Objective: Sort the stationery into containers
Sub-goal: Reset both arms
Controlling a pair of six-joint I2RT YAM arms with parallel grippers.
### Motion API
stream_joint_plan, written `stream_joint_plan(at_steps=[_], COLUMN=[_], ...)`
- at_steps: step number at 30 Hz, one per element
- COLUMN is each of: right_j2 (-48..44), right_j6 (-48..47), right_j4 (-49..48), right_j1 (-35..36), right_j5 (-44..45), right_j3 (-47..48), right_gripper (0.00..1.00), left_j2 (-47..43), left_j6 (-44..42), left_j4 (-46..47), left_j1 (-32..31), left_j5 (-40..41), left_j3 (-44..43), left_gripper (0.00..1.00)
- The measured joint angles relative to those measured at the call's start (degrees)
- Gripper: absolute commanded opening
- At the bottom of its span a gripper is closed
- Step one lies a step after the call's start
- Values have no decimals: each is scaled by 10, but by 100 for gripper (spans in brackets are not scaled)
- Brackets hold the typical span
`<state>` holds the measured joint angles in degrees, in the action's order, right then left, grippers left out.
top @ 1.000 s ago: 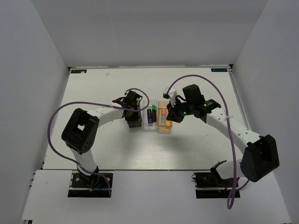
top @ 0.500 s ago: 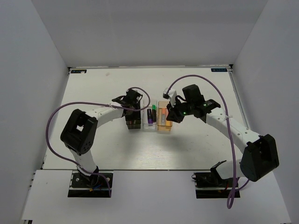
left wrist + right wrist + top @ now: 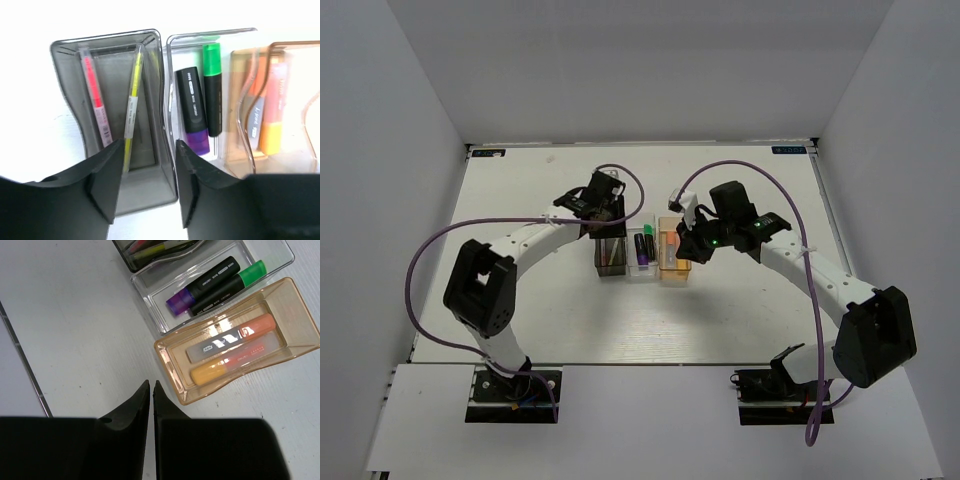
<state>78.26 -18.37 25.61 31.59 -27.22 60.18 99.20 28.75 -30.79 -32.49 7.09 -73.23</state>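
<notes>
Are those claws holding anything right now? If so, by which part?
Nothing is held. The left end effector is open and empty over the grey bin; the right end effector is shut with nothing between its fingers.

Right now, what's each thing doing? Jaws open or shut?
Smoky grey plastic bin, holds thin pink pen and thin yellow pen.
Clear plastic bin, holds purple-capped black highlighter and green-capped black highlighter.
Orange-tan plastic bin, holds pale orange-capped highlighter and yellow-ended orange highlighter.
Left jaws, open, empty.
Right jaws, shut, empty.
</notes>
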Motion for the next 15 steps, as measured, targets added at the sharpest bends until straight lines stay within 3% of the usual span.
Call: stream_joint_plan(at_steps=[2,4,5,6,7,8,9,11,12,13,15], right_j2=[0,0,0,0,0,0,0,0,0,0,0], right_j6=[0,0,0,2,7,8,9,18,24,30,44], right_j4=[0,0,0,0,0,0,-1,-2,-3,-5,-13], right_j1=[0,0,0,0,0,0,-1,-2,-3,-4,-9], right_j5=[0,0,1,3,5,12,23,43,57,68,99], right_j3=[0,0,0,0,0,0,0,0,-1,-1,-3], right_gripper=[9,11,18,38,49,61,82,91,91,91,91], left_j2=[-17,-44,-61,-80,-103,-124,-148,-189,-209,-229,-270], left_j6=[-2,-2,-2,-2,-1,-3,-6,-19,-23,-24,-28], left_j4=[-5,-5,-2,-2,-3,-5,-8,-28,-41,-58,-92], left_j1=[0,0,0,0,2,4,7,13,16,18,24], left_j5=[3,7,11,16,20,23,26,30,33,34,36], left_j3=[2,8,14,23,35,46,61,81,92,103,124], left_gripper=[52,34,23,6,6,9,32,74,90,100,100])
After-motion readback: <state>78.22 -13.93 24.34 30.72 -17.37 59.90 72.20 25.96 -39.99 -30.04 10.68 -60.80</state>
